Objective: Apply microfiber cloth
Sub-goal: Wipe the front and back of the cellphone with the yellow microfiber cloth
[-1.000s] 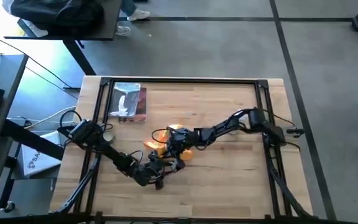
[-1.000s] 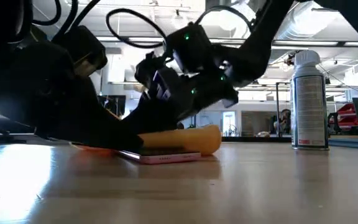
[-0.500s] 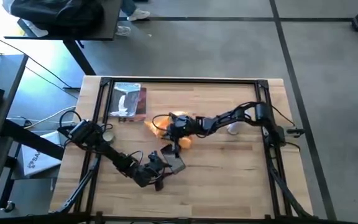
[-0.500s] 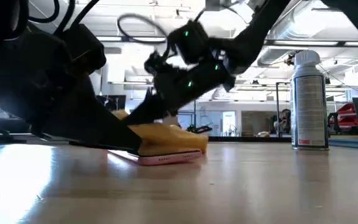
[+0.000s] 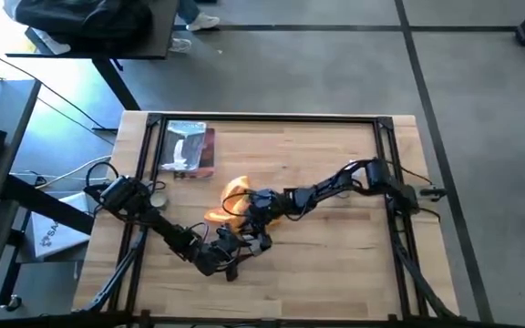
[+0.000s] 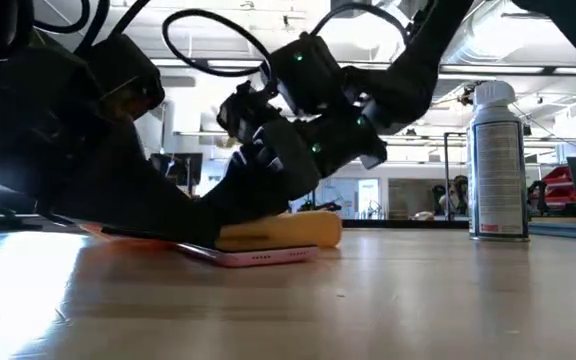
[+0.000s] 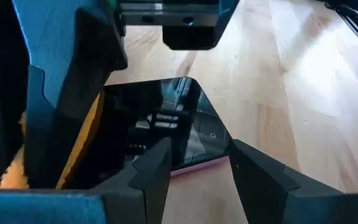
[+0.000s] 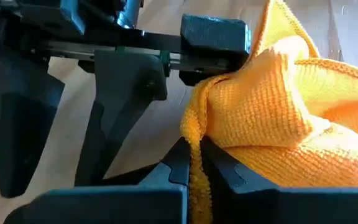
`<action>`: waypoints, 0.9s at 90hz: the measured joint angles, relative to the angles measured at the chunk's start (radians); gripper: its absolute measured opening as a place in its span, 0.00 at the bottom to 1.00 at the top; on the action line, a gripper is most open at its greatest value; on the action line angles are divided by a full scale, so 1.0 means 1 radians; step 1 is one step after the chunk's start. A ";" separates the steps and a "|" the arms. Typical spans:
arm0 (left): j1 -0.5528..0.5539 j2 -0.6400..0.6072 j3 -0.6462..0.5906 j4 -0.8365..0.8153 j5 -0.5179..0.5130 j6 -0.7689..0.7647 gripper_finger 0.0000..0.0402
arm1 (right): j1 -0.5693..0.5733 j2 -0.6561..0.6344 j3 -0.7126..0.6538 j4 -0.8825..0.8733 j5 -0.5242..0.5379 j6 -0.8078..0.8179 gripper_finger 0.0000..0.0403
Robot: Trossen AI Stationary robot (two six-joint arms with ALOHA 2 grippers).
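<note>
orange microfiber cloth (image 8: 272, 124) pinched between the right fingers (image 8: 213, 165); left fingers (image 7: 253, 171) spread around the phone (image 7: 166, 134).

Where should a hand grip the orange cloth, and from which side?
Grip the microfiber cloth at its raised folded ridge, coming from above: the fabric bunches upward there, while its lower part lies on the phone. The right hand already pinches such a fold.

A: Left wrist camera? Left gripper (image 7: 199, 177) fingers spread, astride the black phone (image 7: 166, 127) at its pink edge.

B: Wood table (image 7: 278, 81) beneath. Other arm's gripper (image 7: 98, 62) above, orange cloth (image 7: 17, 168) beside.
</note>
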State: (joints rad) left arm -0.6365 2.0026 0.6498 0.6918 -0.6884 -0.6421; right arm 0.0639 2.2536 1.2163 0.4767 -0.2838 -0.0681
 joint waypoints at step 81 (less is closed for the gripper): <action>0.001 -0.007 0.000 -0.008 -0.009 -0.001 0.36 | -0.006 -0.044 -0.001 -0.129 -0.045 -0.081 0.00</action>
State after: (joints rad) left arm -0.6357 1.9953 0.6498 0.6834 -0.6971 -0.6434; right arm 0.0581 2.2097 1.2149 0.3482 -0.3287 -0.1489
